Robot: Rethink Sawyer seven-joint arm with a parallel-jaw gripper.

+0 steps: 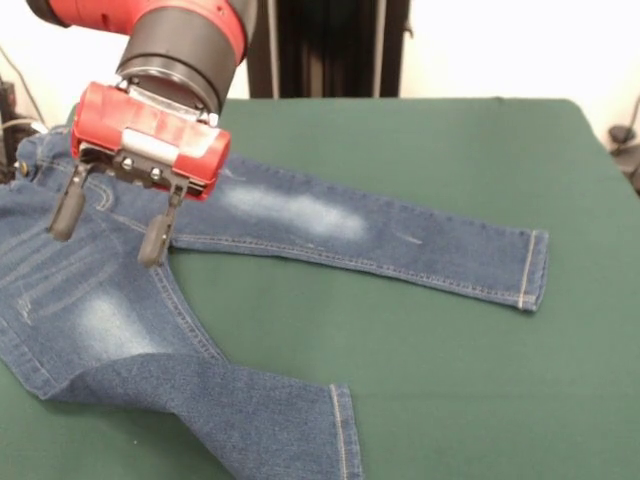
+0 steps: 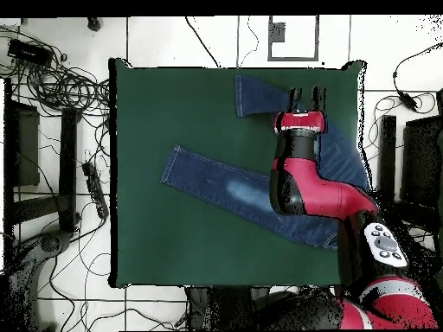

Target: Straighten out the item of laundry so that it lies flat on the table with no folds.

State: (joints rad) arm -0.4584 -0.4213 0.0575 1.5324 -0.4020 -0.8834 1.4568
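Front view: the jeans [image 1: 250, 300] are spread on the table [image 1: 450, 380], with one leg laid out straight and flat. The other leg is bent sideways by a fold around the knee. The gripper [image 1: 110, 228] is seen just above the jeans' upper part, its two fingers [image 1: 68, 212] set wide apart with nothing between them.

Overhead view: the jeans [image 2: 216, 183] are found toward one side of the table [image 2: 173, 251]. The gripper [image 2: 306, 97] is placed over the folded leg, fingers parted.
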